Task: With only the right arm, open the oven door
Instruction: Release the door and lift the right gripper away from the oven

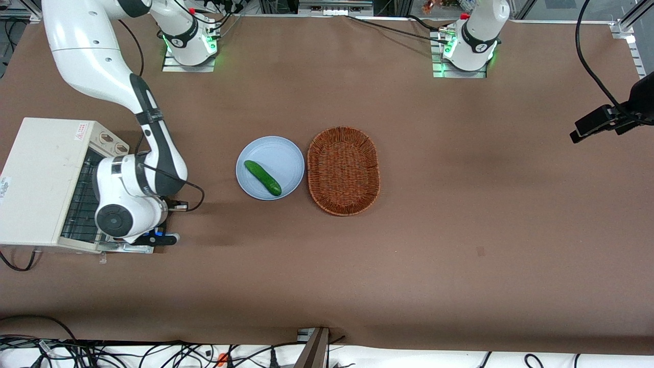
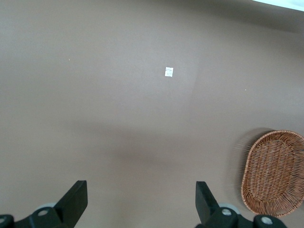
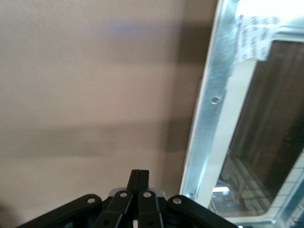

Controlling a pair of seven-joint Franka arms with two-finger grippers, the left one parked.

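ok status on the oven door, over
Gripper shut, empty, low beside the lowered door's edge. Oven door dropped open, shiny inner frame facing up, rack exposed. Nothing in the way; plate, cucumber and basket well clear.

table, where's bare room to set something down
Free: the brown table between the basket and the parked arm's end, and the strip nearer the front camera than the plate. Crowded: by the oven door, where the right arm's gripper hangs, jaws shut.

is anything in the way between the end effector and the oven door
Nothing visible. The end effector, fingers shut, sits right beside the oven door's metal-framed edge, with only bare table between them. The plate with the cucumber lies well off toward the basket.
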